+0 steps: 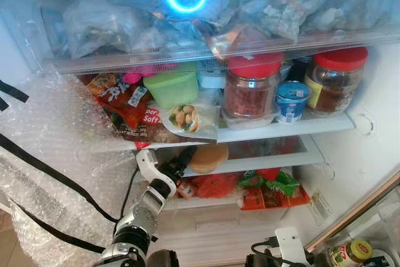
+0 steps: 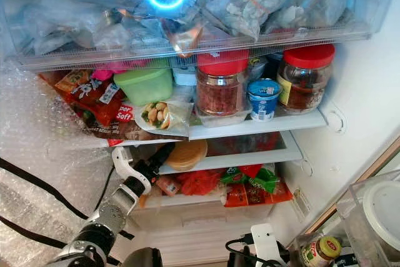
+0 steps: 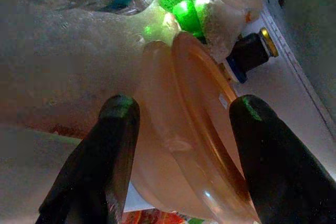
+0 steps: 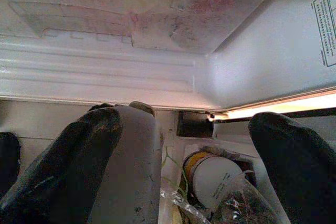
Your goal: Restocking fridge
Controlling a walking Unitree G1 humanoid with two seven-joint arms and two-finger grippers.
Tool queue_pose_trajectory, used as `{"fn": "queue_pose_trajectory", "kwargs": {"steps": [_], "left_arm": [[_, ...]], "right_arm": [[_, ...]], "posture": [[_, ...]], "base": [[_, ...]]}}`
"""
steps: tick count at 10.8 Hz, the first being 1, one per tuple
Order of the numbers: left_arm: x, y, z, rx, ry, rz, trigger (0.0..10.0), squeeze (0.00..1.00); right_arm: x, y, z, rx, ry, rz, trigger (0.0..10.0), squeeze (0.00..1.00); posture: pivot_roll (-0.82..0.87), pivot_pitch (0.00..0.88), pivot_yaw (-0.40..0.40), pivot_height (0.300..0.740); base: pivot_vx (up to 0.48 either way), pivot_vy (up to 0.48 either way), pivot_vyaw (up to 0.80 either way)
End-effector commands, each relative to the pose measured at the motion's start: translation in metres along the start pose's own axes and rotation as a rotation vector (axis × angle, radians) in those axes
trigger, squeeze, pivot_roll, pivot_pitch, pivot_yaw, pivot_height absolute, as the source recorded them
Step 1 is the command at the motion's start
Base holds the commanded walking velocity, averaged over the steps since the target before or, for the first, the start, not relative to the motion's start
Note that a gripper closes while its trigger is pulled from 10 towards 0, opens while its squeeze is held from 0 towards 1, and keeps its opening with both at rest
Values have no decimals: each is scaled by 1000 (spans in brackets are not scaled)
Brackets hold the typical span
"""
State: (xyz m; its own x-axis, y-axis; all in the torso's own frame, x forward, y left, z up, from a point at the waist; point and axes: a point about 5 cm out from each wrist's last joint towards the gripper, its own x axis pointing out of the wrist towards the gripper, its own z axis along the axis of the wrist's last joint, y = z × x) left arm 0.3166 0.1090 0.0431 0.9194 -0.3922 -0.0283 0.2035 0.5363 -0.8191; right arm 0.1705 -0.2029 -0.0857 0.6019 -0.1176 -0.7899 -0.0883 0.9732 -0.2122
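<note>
- Left eye view: the open fridge is packed. The left gripper reaches into the narrow second shelf, its fingers spread around a round tan container lying flat there. My guess is the low gap suits this flat item, since jars would not fit. On the shelf above stand two red-lidded jars, a small blue cup, a green tub and a red packet whose print reads "per Soft".
- Right eye view: same scene. Bubble wrap covers the left side, held by black straps, apparently as padding. A jar with a yellow lid sits below right, already in the door shelf; its label is too small to read.
- Left wrist view: both black fingers flank the tan container's rim, apart, not clearly pressing it.
- Right wrist view: the right gripper hangs low by the fridge's base, fingers wide apart and empty. A printed sticker is illegible.
</note>
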Motion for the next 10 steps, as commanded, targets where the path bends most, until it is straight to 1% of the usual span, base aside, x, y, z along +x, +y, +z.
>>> {"fn": "queue_pose_trajectory", "kwargs": {"steps": [1,3,5,8,10], "left_arm": [[2,-1,7,-12,-24,10,10000,0],[9,-5,16,-30,-59,24,10000,0],[16,-9,20,-39,-68,30,10000,0],[23,-11,27,-57,-99,57,10000,0],[24,-12,29,-64,-120,65,10000,0]], "right_arm": [[-4,2,-19,-6,66,6,10000,0],[-4,2,-19,-7,65,6,10000,0],[-4,2,-19,-7,65,8,10000,0],[-4,2,-18,-9,63,11,10000,0],[-4,2,-18,-8,61,10,10000,0]], "posture": [[-88,6,71,635],[-88,5,71,635],[-91,5,72,635],[-91,3,72,635],[-92,4,73,635]], "base": [[0,0,0],[0,0,0],[0,0,0],[0,0,0],[0,0,0]]}}
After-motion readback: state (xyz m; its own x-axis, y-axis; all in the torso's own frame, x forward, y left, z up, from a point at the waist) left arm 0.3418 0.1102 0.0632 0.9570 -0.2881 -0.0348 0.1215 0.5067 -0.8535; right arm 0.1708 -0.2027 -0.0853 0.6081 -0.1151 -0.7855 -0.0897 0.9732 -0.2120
